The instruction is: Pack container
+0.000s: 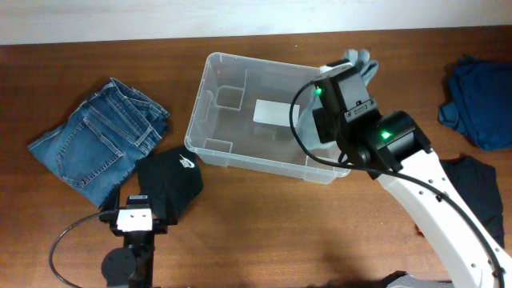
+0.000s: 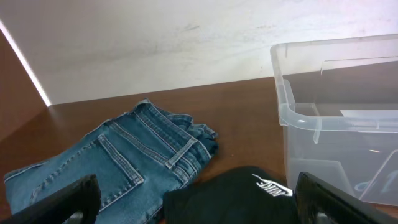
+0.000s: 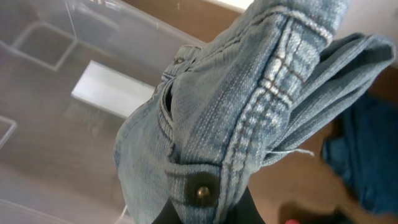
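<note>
The clear plastic container [image 1: 210, 64] stands at the table's middle, empty, with a white label [image 1: 272, 112] on its base. My right gripper [image 3: 208, 211] is shut on a light blue denim garment [image 3: 249, 99] and holds it above the container's right end; the garment's grey-blue tip shows in the overhead view [image 1: 362, 62]. The container's base [image 3: 37, 124] lies below it. My left gripper [image 2: 202, 205] is open and low over a black garment with a white logo [image 2: 249, 193], left of the container's wall [image 2: 292, 118]. It holds nothing.
Folded blue jeans [image 1: 100, 136] lie at the left, touching the black garment [image 1: 172, 180]. A dark blue garment [image 1: 480, 92] lies at the far right, with another dark garment [image 1: 476, 188] in front of it by the right arm.
</note>
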Action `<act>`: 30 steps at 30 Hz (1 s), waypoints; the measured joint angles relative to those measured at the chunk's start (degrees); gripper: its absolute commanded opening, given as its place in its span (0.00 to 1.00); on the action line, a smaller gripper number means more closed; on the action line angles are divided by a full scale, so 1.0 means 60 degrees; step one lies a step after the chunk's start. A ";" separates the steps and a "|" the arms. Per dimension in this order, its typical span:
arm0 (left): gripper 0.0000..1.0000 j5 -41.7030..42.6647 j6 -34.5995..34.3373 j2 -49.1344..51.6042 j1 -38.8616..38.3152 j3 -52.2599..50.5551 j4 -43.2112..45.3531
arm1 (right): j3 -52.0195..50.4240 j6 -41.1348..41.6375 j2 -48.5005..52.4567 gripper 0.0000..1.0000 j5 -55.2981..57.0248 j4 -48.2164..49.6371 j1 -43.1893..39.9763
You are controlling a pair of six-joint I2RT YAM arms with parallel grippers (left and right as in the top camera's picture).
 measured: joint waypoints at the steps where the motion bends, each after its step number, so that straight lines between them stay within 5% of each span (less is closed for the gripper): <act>1: 1.00 0.0000 0.0000 0.0000 0.0000 0.0000 0.0000 | 0.0000 -0.0164 0.0000 0.04 0.0029 0.0146 0.0000; 23: 1.00 0.0000 0.0000 0.0000 0.0000 0.0000 0.0000 | 0.0000 -0.2947 0.1472 0.04 0.0029 0.2521 -0.1330; 30: 1.00 0.0000 0.0000 0.0000 0.0004 0.0000 0.0000 | 0.0000 -0.2488 0.1472 0.04 -0.0291 0.2473 -0.1330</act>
